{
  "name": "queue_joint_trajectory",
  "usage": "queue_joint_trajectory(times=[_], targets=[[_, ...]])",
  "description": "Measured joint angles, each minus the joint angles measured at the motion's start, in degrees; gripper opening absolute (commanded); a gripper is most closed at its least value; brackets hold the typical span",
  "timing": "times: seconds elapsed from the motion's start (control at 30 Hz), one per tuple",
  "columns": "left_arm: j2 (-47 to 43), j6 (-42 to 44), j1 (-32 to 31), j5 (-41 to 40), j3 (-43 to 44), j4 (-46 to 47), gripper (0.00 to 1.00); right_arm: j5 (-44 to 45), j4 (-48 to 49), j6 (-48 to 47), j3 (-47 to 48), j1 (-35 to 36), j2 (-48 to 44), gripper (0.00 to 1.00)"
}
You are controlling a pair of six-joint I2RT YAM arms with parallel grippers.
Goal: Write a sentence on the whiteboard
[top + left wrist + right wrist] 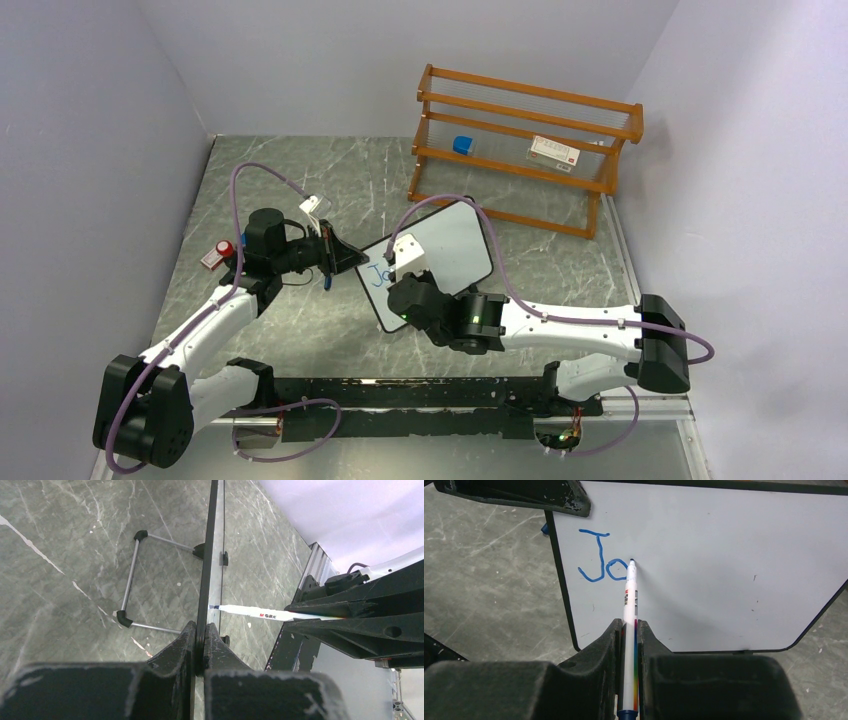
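Two arms meet at the whiteboard [455,240], which stands tilted near the middle of the grey tabletop [300,180], in front of an orange wooden rack [520,135]. From above you see your left hand [355,258] at the board's left edge and your right hand [393,268] over its left part, where a bit of blue writing shows. In the left wrist view the board is edge-on, and your left hand is closed tight on its thin black frame, one finger on either side. A wire stand [131,575] with black feet rests on the tabletop on one side of the board. On the other side, a white marker [255,613] reaches in with its tip at the board face. In the right wrist view your right hand is clamped shut on that marker, whose tip touches the white surface just right of the blue letters; the sentence [599,562] reads only "Jo".
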Motion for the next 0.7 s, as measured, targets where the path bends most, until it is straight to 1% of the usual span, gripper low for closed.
queue_joint_trajectory(times=[0.43,0.7], targets=[[0.22,0.02,0.02,-0.04,0.0,0.04,0.05,0.04,-0.33,0.5,0.0,-0.2,0.46,0.0],[0.22,0.02,0.07,-0.02,0.0,0.04,0.05,0.07,-2.36,1.75,0.0,-0.28,0.46,0.0]])
